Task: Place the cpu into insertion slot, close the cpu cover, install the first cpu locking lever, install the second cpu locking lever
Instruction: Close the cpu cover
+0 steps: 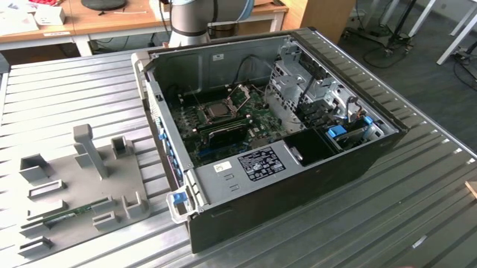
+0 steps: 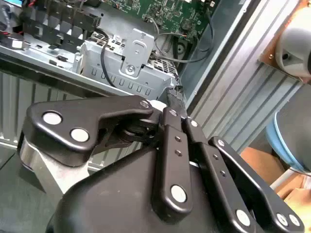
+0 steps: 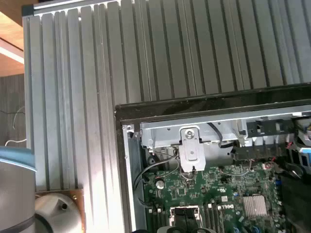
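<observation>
In the second wrist view the claw (image 2: 171,100) hung near the edge of the open case (image 1: 313,178), its black fingers drawn together with nothing seen between them. The case lay on its side on the ribbed table (image 1: 387,223). In the exterior view the slot (image 1: 218,111) sat on the green board (image 1: 257,128) inside the case, its centre dark within a silvery rim. Whether the cpu lay in it could not be told. The cover (image 1: 242,95) stood raised just beside the slot.
</observation>
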Available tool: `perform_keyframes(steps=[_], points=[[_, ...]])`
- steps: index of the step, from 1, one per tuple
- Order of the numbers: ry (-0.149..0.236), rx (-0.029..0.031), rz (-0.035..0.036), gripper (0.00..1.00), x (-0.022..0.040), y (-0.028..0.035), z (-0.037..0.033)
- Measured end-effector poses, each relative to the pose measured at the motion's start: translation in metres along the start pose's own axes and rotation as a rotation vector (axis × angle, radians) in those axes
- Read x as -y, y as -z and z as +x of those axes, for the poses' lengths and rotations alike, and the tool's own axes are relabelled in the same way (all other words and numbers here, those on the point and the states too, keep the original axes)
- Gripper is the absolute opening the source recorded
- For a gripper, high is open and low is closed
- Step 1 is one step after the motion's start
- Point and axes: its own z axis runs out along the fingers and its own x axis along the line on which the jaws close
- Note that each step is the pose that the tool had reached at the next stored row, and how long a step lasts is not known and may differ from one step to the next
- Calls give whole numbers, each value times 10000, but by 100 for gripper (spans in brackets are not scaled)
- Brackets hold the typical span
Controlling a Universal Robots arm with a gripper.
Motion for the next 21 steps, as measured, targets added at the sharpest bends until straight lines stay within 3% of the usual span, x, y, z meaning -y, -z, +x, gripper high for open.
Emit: perform_keyframes(steps=[7, 13, 21], points=[[-1, -2, -37, 11, 109, -65, 30], [3, 1, -40, 11, 111, -65, 30], [1, -49, -67, 11, 245, -139, 13]])
